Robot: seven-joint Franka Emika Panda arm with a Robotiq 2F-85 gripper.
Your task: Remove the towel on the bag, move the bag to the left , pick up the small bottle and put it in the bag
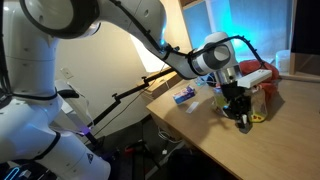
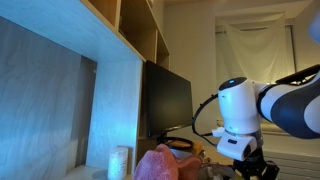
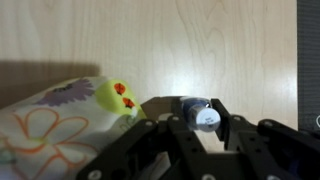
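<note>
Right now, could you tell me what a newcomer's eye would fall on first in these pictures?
In the wrist view, the small bottle sits inside the pincer, beside the flower-printed bag. In an exterior view, the red towel lies bunched on the wooden table near the pincer.

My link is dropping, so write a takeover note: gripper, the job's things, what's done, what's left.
Gripper: jaws flank the tiny grey bottle on the wooden table; grip unconfirmed.
Floppy pale flower-printed plastic bag: beside the bottle, uncovered.
Red-pink cloth towel: lying against the bag's back edge.
Done: towel off. Bag's shift: cannot judge.
Left: lift bottle, drop it in the bag.
</note>
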